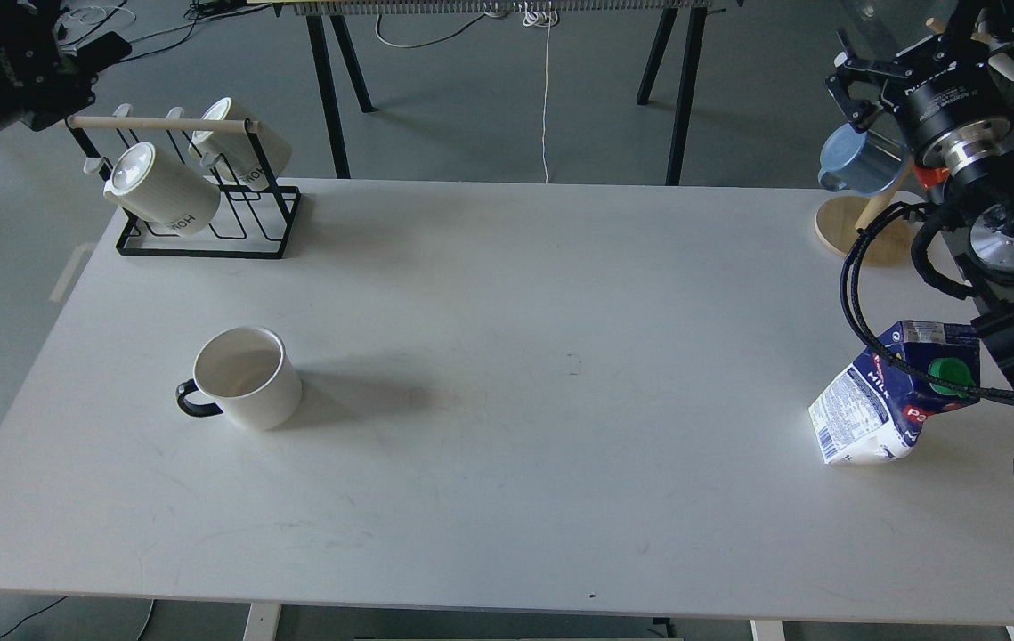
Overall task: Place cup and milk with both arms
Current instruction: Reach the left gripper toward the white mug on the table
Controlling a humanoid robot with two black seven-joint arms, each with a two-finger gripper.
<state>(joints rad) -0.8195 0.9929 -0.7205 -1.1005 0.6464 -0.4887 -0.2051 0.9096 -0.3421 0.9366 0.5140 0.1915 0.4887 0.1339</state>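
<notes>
Cup [248,376] sitting upright left on surface [507,294] | milk [898,396] standing far right | right hand [854,85] spreading, raised; left hand [70,67] unreadable | you're starting: reach each next.

1. The table [507,294] is a plain, pale grey-white, with faint scuffs.
2. The cup [250,378] is smooth white, pale inside, with a black loop handle.
3. The milk [894,396] is dark blue and white, with a green round cap, white "MILK" lettering, a red mark and a white panel of fine dark print.
4. The two ribbed mugs [164,191] are cream with dark lettering; their rack [275,227] is black wire under a light wooden bar.
5. The blue mug [858,162] is a soft, dusty blue, over a light wooden base [849,233].
6. The right gripper [854,85] is black, behind a silver ring.
7. The floor [489,98] is dull grey.
</notes>
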